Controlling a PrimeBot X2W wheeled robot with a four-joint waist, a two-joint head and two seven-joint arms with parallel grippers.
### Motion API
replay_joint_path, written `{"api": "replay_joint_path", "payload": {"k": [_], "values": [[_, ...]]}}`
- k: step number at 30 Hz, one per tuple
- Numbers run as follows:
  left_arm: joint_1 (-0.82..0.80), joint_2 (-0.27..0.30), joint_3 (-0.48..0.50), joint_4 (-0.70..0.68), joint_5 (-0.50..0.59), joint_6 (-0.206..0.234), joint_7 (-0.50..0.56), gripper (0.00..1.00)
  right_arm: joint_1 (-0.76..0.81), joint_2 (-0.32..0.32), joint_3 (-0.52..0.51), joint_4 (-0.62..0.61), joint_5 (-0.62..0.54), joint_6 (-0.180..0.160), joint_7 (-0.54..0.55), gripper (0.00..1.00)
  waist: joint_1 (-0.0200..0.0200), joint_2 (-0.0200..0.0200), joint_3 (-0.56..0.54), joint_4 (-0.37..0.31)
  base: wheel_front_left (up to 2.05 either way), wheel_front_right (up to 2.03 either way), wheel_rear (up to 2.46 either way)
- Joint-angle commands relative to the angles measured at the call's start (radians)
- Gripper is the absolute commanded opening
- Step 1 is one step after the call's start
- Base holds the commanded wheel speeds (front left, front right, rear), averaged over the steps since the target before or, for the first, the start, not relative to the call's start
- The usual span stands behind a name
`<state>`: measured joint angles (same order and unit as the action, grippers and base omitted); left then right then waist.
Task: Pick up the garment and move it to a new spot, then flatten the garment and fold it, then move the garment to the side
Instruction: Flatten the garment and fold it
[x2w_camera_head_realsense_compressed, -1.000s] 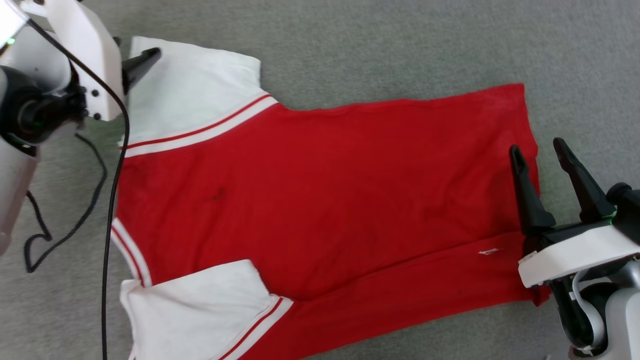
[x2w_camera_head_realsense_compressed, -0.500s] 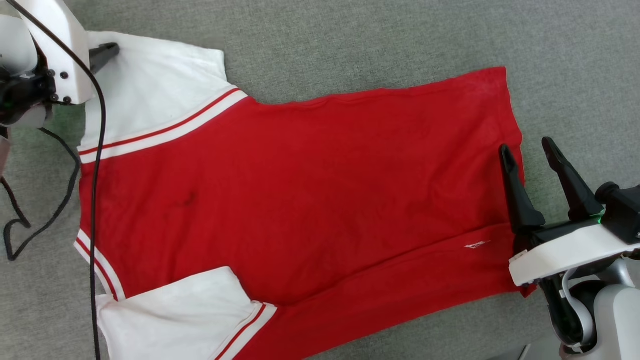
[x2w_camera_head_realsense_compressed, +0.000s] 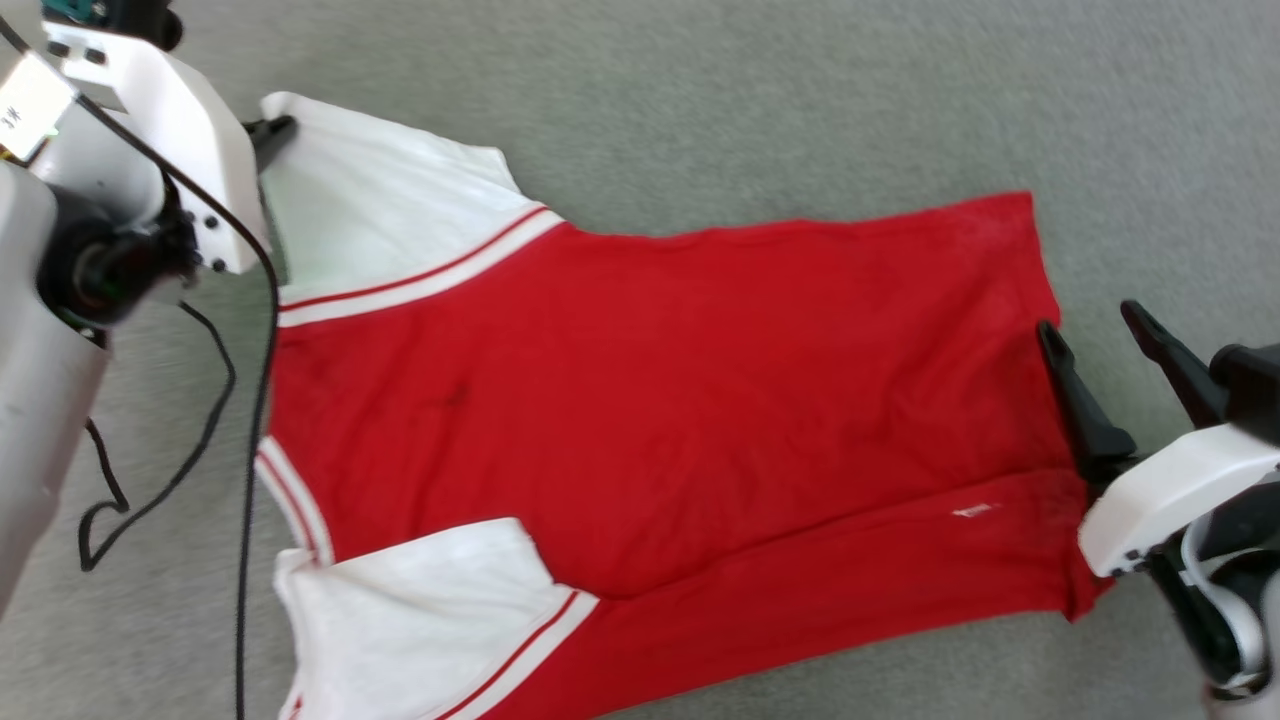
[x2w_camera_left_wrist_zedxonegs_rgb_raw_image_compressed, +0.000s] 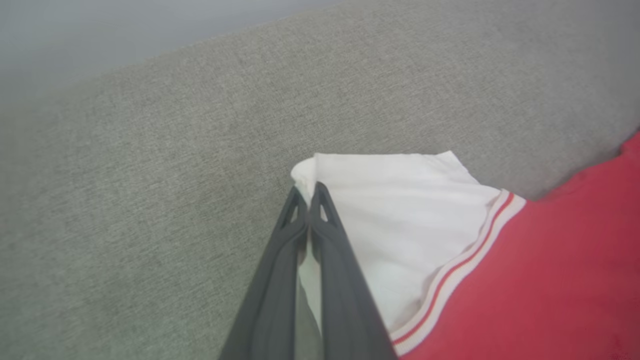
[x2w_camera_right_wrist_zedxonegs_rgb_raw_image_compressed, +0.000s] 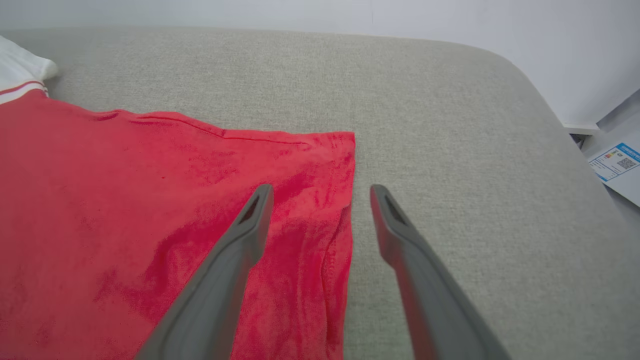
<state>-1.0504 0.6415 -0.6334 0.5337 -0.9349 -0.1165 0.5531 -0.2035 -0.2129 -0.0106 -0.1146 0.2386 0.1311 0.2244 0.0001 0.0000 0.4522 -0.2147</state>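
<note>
Head view shows the garment (x2w_camera_head_realsense_compressed: 650, 400) lying flat on the grey cushion (x2w_camera_head_realsense_compressed: 800, 100). The left gripper (x2w_camera_left_wrist_zedxonegs_rgb_raw_image_compressed: 307, 192) pinches a white sleeve corner (x2w_camera_left_wrist_zedxonegs_rgb_raw_image_compressed: 305, 172) (flattening step, I think); the right gripper (x2w_camera_right_wrist_zedxonegs_rgb_raw_image_compressed: 321, 192), spread wide, should close on the hem (x2w_camera_right_wrist_zedxonegs_rgb_raw_image_compressed: 345, 210) next.

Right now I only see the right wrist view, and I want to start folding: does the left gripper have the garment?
Observer: Yes. The left gripper is shut on a corner of the garment, on its white far sleeve.
Operator: And the near side?
Observer: The near sleeve lies flat and free at the head view's lower left.
Operator: Anything in the way there?
Observer: A black cable loops on the grey surface beside the collar trim.
</note>
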Motion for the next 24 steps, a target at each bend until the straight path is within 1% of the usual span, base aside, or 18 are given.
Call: {"api": "replay_joint_path", "payload": {"k": [1, 6, 9, 13, 17, 19, 24], "values": [[0.026, -0.003, 0.002, -0.025, -0.001, -0.004, -0.021, 0.00, -0.008, -0.022, -0.004, 0.002, 0.008, -0.001, 0.041, 1.00, -0.0001, 0.0000, -0.043, 0.043, 0.00, 0.00, 0.00], [0.081, 0.007, -0.016, -0.149, 0.010, -0.007, -0.071, 0.00, -0.048, -0.097, -0.027, 0.018, 0.058, -0.001, 0.244, 1.00, -0.0001, 0.0000, -0.072, 0.106, 0.00, 0.00, 0.00], [0.120, 0.020, -0.021, -0.231, 0.019, 0.005, -0.091, 0.00, -0.098, -0.130, -0.052, 0.041, 0.081, -0.001, 0.361, 1.00, -0.0001, 0.0000, -0.074, 0.139, 0.00, 0.00, 0.00], [0.171, 0.035, -0.026, -0.354, 0.032, 0.033, -0.110, 0.00, -0.160, -0.182, -0.050, 0.094, 0.087, -0.001, 0.484, 1.00, -0.0001, 0.0000, -0.061, 0.179, 0.00, 0.00, 0.00], [0.215, 0.054, -0.021, -0.470, 0.036, 0.062, -0.127, 0.00, -0.225, -0.221, -0.035, 0.150, 0.098, -0.001, 0.572, 1.00, -0.0001, 0.0000, -0.040, 0.210, 0.00, 0.00, 0.00], [0.229, 0.060, -0.025, -0.517, 0.046, 0.073, -0.131, 0.00, -0.258, -0.242, -0.027, 0.179, 0.090, -0.001, 0.598, 1.00, -0.0001, 0.0000, -0.028, 0.226, 0.00, 0.00, 0.00], [0.253, 0.064, -0.032, -0.604, 0.058, 0.091, -0.138, 0.00, -0.321, -0.280, -0.013, 0.277, 0.058, -0.001, 0.613, 1.00, -0.0001, 0.0000, -0.004, 0.258, 0.00, 0.00, 0.00]]}}
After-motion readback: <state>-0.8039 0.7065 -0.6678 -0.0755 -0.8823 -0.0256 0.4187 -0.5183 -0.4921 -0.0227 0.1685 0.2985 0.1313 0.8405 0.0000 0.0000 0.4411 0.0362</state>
